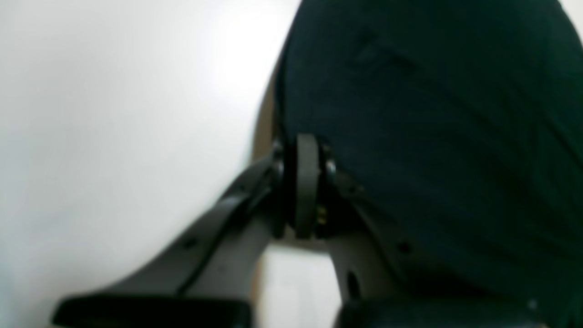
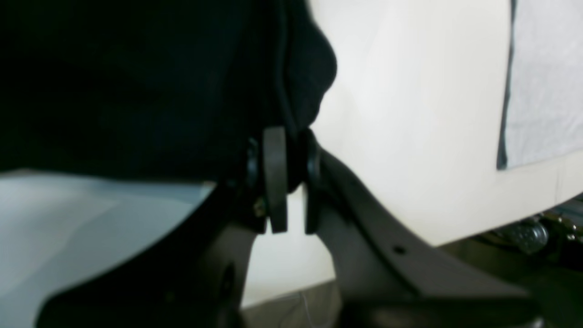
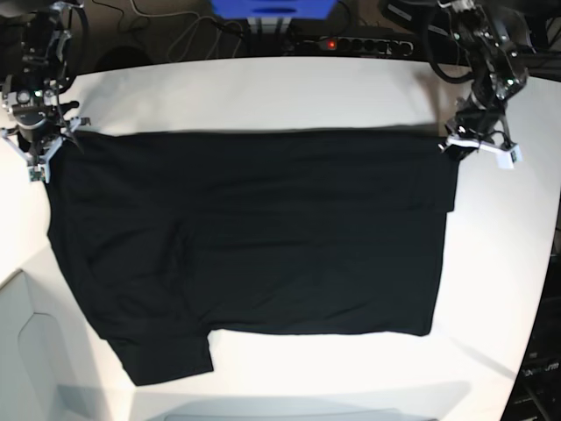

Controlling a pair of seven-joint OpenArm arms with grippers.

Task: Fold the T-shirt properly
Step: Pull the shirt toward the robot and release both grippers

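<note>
With both sets of jaws pinched tight, each grips a T-shirt (image 3: 263,237) corner.

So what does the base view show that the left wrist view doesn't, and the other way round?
Only the base view shows the whole T-shirt spread over the white table, one sleeve sticking out at the near edge, the right gripper at the opposite corner, and a power strip behind the table. Only the left wrist view shows, up close, the left gripper shut on a black fabric edge. Both show the black shirt on the white surface with the left gripper at its corner.
</note>
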